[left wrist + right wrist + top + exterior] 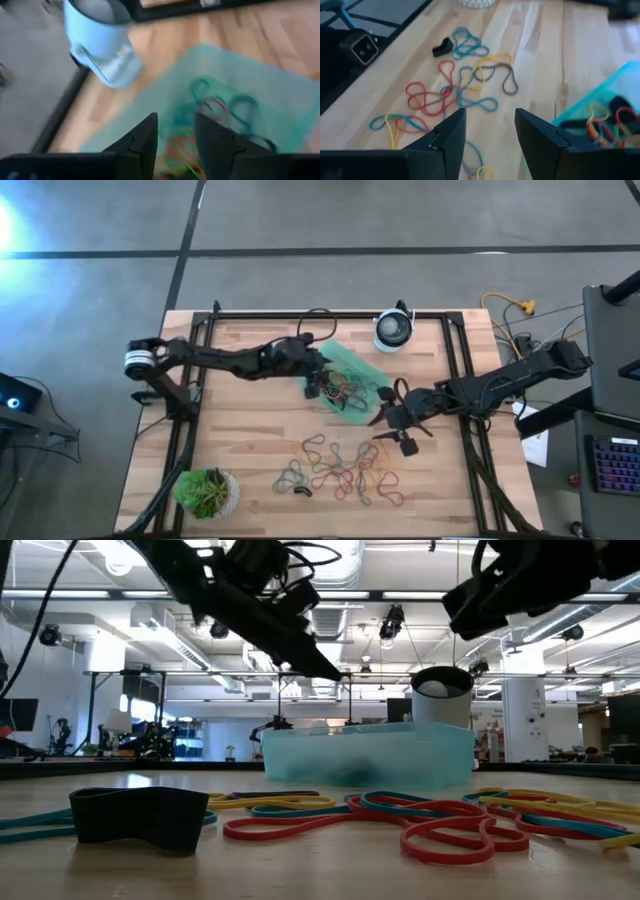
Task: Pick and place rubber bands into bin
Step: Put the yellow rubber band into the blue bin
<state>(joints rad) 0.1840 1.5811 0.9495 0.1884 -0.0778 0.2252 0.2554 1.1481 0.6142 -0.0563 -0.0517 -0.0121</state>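
In the left wrist view we see the bin (260, 90) and the rubber bands (220, 107) inside it blurred; only some single loops can be separated. The round white device (102, 40) is cut off at the picture's edge. In the low view the bin's translucent wall (370, 755) hides its contents. In the high view the left gripper (322, 385) blocks part of the bin.

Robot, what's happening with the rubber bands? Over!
Left gripper open over bin. Right gripper open beside it. Many rubber bands left on table. Nothing blocking.
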